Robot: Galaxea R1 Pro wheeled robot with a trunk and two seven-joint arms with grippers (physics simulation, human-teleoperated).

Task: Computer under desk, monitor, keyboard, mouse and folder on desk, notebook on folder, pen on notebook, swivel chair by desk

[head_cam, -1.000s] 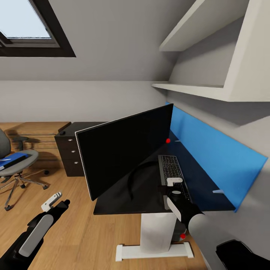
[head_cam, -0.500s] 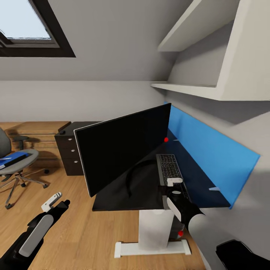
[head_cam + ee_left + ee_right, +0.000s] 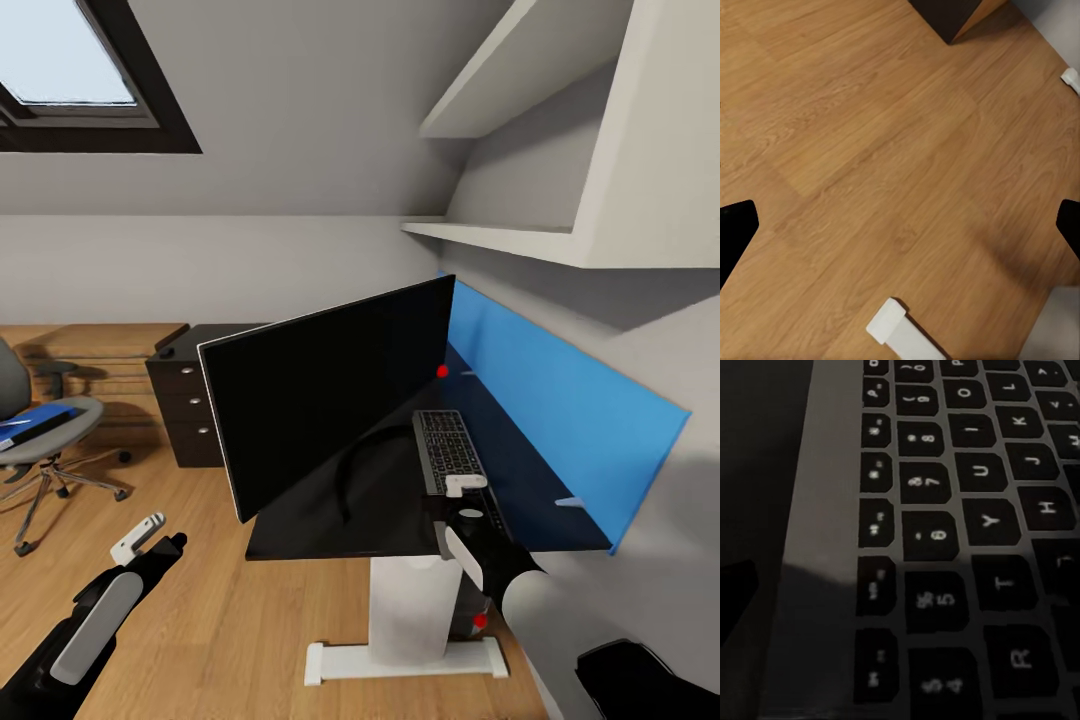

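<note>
- At the upper left of the head view a skylight with a dark frame sits in the sloped grey ceiling; a low grey wall runs below it.
- At the left edge the swivel chair stands on the wooden floor, with the blue folder lying on its seat.
- At the lower left the left gripper hangs over the bare floor, well apart from the worktop; whether its jaws are open or closed cannot be told from these views.
- In the left wrist view there are floor planks, a dark furniture corner and a white foot.
- Left of centre a dark drawer unit with pale knobs stands against the wall.
- In the centre the monitor stands on the glossy black worktop, angled edge-on to the blue rear panel.
- Right of the monitor the keyboard lies on the worktop, lengthwise along the panel.
- The right gripper is at the keyboard's near end; its grip cannot be told.
- In the right wrist view the key legends read 5, 6, 7, 8, R, T, Y, U, H, J, K.
- Under the worktop, beside the white leg, a small red mark shows on the computer.
- At the upper right white shelves are fixed to the wall.
</note>
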